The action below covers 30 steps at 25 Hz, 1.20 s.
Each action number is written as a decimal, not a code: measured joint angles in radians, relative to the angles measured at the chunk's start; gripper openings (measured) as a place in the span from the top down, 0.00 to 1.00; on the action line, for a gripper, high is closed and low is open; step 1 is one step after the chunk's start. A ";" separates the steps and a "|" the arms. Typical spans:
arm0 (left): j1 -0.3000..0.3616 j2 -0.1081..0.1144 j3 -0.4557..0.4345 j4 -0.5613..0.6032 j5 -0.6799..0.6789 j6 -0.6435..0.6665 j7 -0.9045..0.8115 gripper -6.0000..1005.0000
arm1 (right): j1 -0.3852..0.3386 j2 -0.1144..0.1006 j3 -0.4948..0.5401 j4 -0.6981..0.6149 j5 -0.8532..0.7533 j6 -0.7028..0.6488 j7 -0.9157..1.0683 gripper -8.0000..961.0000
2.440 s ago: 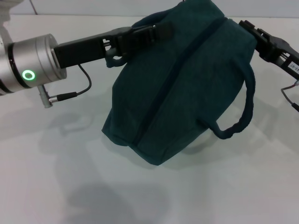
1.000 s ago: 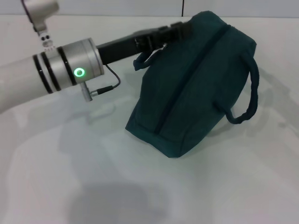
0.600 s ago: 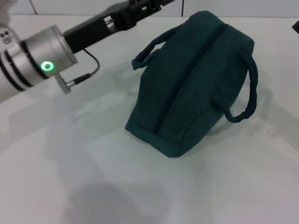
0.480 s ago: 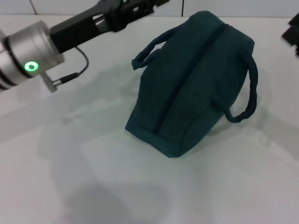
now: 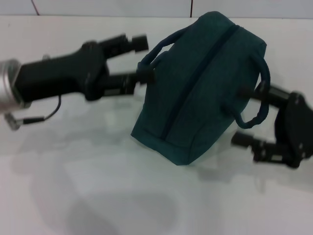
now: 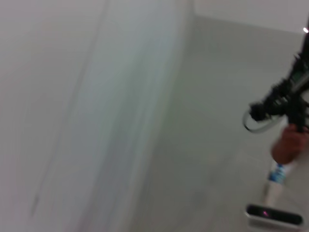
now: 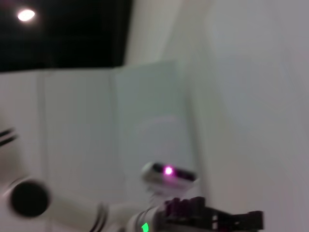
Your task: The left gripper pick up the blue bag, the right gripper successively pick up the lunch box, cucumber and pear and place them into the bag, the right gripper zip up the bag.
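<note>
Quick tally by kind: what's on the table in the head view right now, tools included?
Bag: 1
Tools: 2, left tool and right tool, both open, one either side of the bag
Total: 3

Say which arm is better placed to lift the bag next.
Probably left. The left gripper is open beside the left handle of the bag; the right gripper, also open, sits by the right handle.
</note>
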 joint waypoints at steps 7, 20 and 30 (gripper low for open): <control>0.082 -0.016 0.000 0.054 0.129 0.093 0.125 0.12 | -0.005 0.011 0.004 -0.033 -0.133 0.041 -0.006 0.13; 0.132 -0.011 -0.008 -0.030 0.241 0.091 0.281 0.12 | 0.013 0.036 -0.070 -0.032 -0.263 0.185 -0.008 0.11; 0.141 -0.013 -0.009 -0.068 0.265 0.060 0.331 0.12 | 0.026 0.038 -0.093 -0.024 -0.262 0.212 -0.009 0.11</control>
